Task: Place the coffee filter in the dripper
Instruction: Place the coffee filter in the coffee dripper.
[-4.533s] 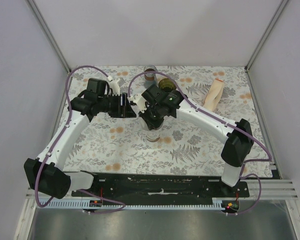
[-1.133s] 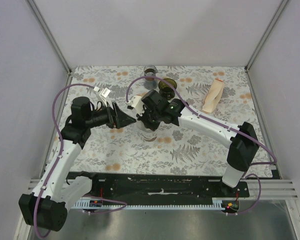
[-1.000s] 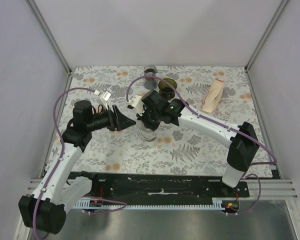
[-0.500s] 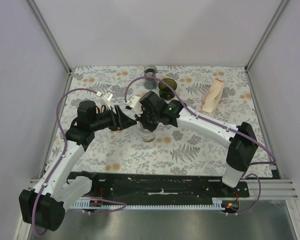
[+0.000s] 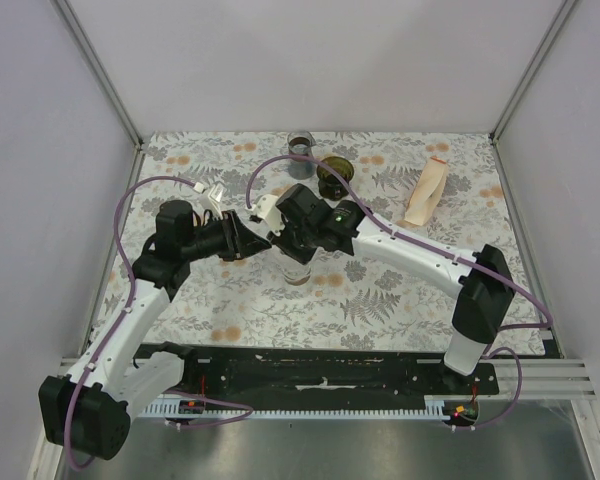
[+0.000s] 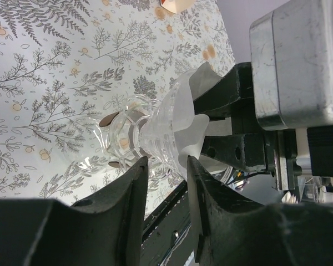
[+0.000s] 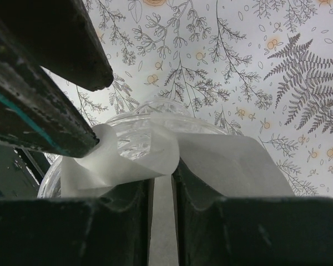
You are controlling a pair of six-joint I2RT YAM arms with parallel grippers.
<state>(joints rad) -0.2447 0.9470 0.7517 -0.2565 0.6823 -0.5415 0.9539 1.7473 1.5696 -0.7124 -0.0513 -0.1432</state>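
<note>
The white paper coffee filter (image 7: 222, 160) is around my right gripper's opening fingers and hangs partly open over a clear ribbed funnel (image 6: 161, 138). The funnel sits on the round glass carafe (image 5: 300, 272). My left gripper (image 6: 167, 162) is open, and one fingertip (image 7: 86, 145) touches the filter's curled edge (image 6: 186, 116). In the top view my left gripper (image 5: 252, 240) and my right gripper (image 5: 288, 245) meet above the carafe and hide most of the filter. The dark olive-green dripper (image 5: 332, 180) stands apart at the back.
A glass jar with a brown band (image 5: 300, 143) stands at the back centre next to the dripper. A long pale peach packet (image 5: 426, 190) lies at the back right. The flowered tablecloth (image 5: 400, 290) covers the table.
My left gripper has come in from the left and reached the filter's edge. My right gripper has shifted slightly left over the carafe, its fingers opening inside the filter.
</note>
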